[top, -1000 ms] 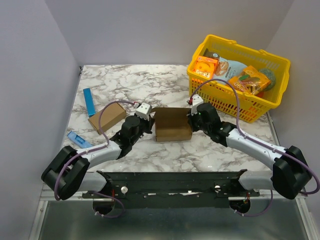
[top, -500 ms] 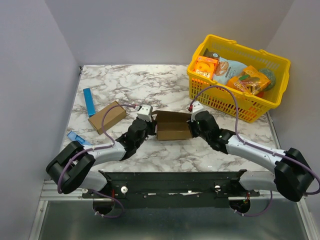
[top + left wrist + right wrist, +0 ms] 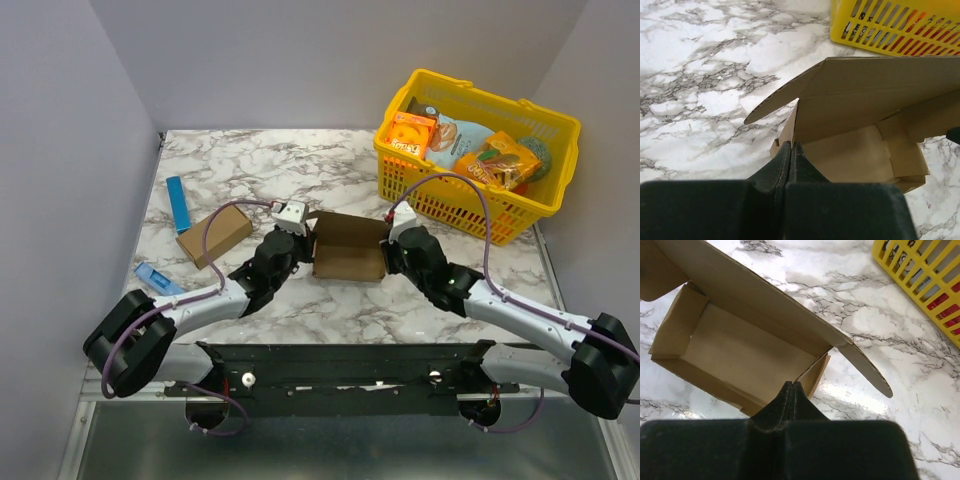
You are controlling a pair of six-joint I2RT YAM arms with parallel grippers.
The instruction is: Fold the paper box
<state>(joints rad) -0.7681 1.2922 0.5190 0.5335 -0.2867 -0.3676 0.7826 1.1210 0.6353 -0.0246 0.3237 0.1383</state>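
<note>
Both ends of the plain brown cardboard paper box [image 3: 348,255] are being flanked in the overhead view. It is lying open-topped at mid-frame on the white marble table [image 3: 300,165], with the left gripper [image 3: 303,243] at its left end and the right gripper [image 3: 388,248] at its right end. A yellow plastic basket [image 3: 540,205] is sitting upper right.

In the left wrist view, the fingers are pressing fully together, tips meeting the box's end wall.

In the right wrist view, the fingers are likewise closing tight against the box's other end wall.

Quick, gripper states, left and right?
Left gripper: closed, tips at the box left end.
Right gripper: closed, tips at its right end.
</note>
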